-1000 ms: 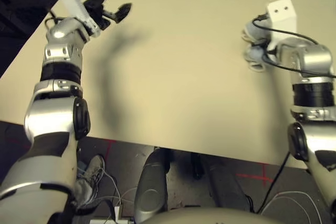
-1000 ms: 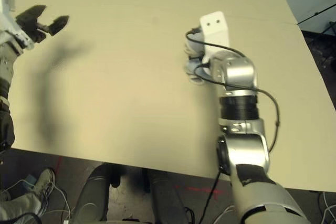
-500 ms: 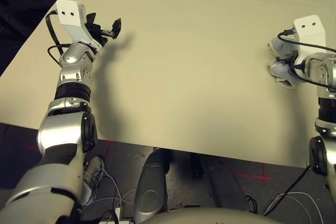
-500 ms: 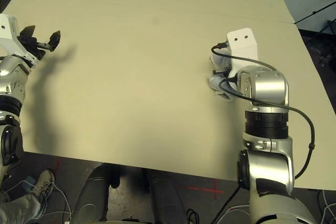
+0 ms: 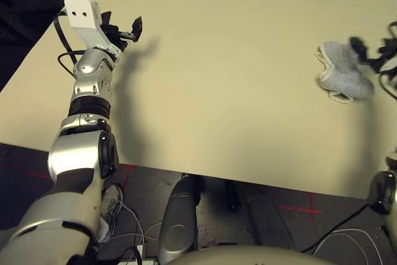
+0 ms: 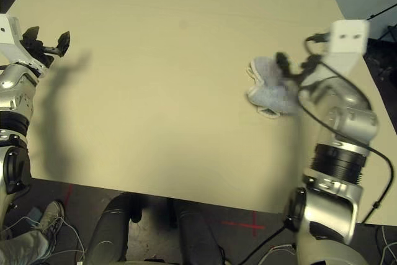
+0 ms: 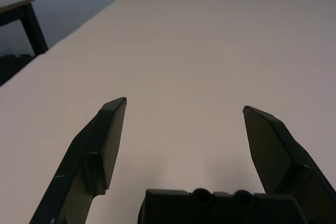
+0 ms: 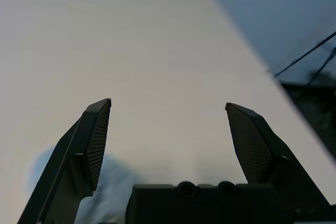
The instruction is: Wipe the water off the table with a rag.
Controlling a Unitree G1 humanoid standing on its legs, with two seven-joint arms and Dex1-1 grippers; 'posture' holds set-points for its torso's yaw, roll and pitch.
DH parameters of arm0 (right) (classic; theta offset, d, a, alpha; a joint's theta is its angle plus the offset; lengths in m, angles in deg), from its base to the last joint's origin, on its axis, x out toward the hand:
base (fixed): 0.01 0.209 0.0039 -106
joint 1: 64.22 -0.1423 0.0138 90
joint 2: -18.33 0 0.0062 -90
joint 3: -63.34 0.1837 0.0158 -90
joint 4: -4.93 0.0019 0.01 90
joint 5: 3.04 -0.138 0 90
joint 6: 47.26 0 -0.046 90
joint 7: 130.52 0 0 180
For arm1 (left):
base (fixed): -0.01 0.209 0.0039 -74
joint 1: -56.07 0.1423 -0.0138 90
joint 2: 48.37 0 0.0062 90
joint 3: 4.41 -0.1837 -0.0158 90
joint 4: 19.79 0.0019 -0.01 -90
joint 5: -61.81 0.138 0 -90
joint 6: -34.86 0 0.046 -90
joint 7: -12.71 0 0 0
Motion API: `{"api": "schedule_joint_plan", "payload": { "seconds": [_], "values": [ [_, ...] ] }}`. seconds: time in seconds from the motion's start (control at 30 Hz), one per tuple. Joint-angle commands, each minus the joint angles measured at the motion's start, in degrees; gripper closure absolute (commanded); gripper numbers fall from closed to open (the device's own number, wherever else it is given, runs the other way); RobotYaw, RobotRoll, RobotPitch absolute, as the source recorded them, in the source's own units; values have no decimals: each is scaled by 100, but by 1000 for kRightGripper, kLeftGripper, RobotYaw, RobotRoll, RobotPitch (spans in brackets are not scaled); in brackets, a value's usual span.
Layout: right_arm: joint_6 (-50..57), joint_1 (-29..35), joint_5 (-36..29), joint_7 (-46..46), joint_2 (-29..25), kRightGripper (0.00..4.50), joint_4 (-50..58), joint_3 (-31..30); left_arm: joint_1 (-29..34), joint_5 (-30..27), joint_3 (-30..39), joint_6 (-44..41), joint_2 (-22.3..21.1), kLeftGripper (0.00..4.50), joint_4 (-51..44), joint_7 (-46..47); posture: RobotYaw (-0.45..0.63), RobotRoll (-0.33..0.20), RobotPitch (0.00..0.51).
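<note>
Beige tabletop (image 6: 167, 91) w/ rag (image 6: 268, 88) lying crumpled, just beside right end effector (image 6: 291, 66), fingers spread wide, nothing pinched. Left end effector (image 5: 124, 28) well apart from rag, also spread, empty, above tabletop's far-left part.

Even, soft light. The raised left gripper (image 5: 123, 27) casts a diffuse shadow just beside itself on the pale beige matte table (image 5: 236, 91). The right gripper (image 6: 296, 68) is motion-blurred.

rag (image 6: 268, 91) on table (image 6: 161, 79), right side | right hand (image 6: 294, 66) just beside rag | left hand (image 6: 47, 36) far left
</note>
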Motion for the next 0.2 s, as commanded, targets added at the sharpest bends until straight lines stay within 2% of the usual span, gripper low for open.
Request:
{"api": "schedule_joint_plan", "payload": {
  "seconds": [0.03,0.2],
  "values": [
    [-1464,-45,41,-237,-185,28,-1508,59,206,62,75,100,13,0,105,135,147,0,309],
    [-2625,-239,165,-338,-377,28,-3212,-121,338,70,76,129,80,0,120,182,156,0,285]
  ]
}}
